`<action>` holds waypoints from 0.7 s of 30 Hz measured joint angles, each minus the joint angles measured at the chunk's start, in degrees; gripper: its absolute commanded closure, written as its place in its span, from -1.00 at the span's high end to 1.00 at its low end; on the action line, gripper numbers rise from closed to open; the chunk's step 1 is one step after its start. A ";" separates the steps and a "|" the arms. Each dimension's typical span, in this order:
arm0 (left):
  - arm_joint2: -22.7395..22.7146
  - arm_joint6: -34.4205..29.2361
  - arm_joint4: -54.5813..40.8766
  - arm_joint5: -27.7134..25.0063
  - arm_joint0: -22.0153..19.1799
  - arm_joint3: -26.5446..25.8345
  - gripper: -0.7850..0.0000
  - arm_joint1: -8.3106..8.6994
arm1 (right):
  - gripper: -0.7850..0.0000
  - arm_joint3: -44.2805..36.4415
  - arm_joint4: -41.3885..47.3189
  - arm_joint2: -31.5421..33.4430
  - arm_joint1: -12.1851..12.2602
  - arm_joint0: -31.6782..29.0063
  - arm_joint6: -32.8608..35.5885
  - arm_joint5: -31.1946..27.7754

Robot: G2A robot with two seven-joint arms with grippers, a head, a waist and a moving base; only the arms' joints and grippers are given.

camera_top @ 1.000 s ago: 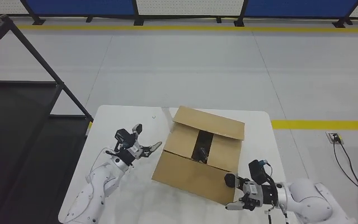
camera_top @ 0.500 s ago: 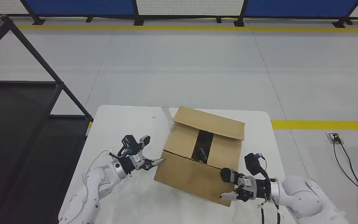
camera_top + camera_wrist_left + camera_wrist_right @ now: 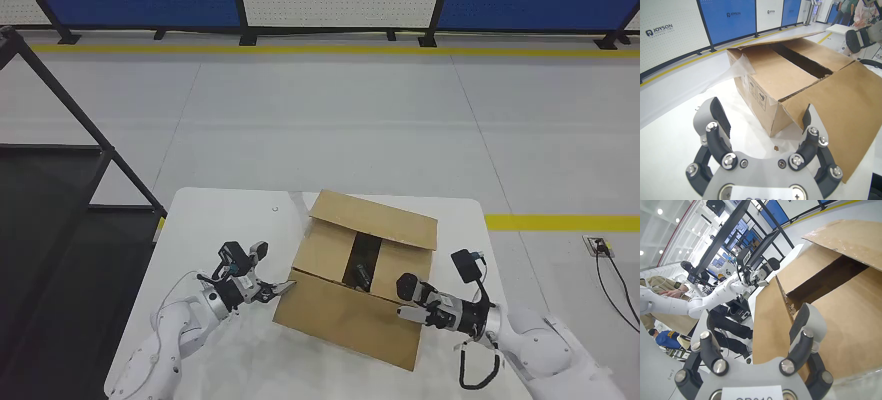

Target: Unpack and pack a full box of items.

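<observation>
The box point(image 3: 325, 252) stands on the table point(image 3: 215, 225) between the two sets of jaws; it is at the opening stage only. The far flap point(image 3: 375, 218) is raised; the front flap point(image 3: 838, 117) is folded out and hangs down the near wall; the two inner flaps lie nearly flat with a dark gap point(image 3: 362, 262) between them; something dark shows inside, not identifiable; loose clear tape point(image 3: 742, 64) hangs from the corner beyond the left jaws.

Judgement: nothing appears to have been taken out; unpacking and all of the repacking are outstanding; the inner flaps would need lifting first.

The left jaws are spread and hold nothing; the box's near corner lies straight ahead of them; the front flap's side edge is just beside one finger point(image 3: 808, 117); contact cannot be confirmed.

The right jaws are spread and hold nothing; the front flap's other end is below them, both fingers above it; not pinched.
</observation>
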 measured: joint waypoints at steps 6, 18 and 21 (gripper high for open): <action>1.31 0.36 -0.65 1.19 -0.75 0.69 1.00 -0.29 | 1.00 0.98 7.12 -0.63 -0.79 1.52 -2.67 10.13; 2.41 0.72 -0.24 1.19 -0.96 1.01 1.00 -0.22 | 1.00 7.70 18.36 0.42 -1.34 6.63 4.13 24.33; 2.61 0.59 -0.02 1.30 -1.12 1.04 1.00 -0.19 | 1.00 7.46 16.39 -0.30 -1.80 7.17 0.19 26.45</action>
